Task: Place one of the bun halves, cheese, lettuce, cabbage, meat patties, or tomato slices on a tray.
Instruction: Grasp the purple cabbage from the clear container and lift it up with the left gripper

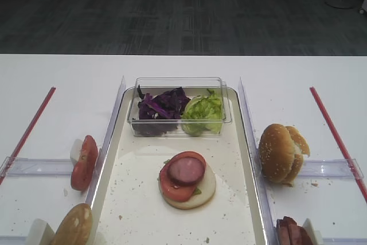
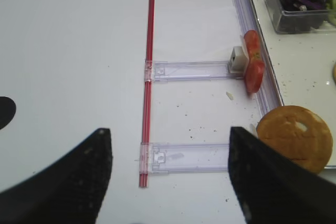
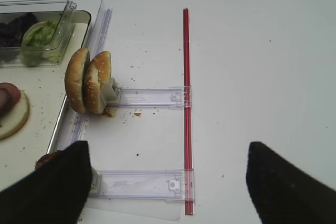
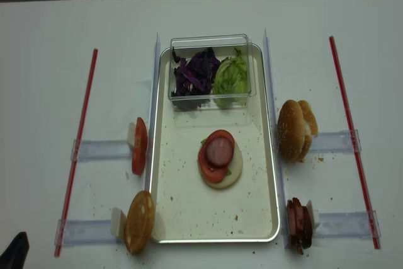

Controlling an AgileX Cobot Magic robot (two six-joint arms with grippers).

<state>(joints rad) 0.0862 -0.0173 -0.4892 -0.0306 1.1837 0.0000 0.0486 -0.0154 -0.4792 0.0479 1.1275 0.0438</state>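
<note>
The cream tray lies mid-table. On it a pale bun half carries a tomato slice with a meat patty on top. Purple cabbage and green lettuce fill a clear box at the tray's far end. Left of the tray stand upright tomato slices and a plain bun half. To its right stand two bun halves and meat patties. My left gripper and right gripper hover open over bare table, holding nothing. No cheese is visible.
Clear plastic rails hold the food on both sides of the tray. Two red strips cross their outer ends. Crumbs dot the tray and the white table. A dark floor lies beyond the far edge.
</note>
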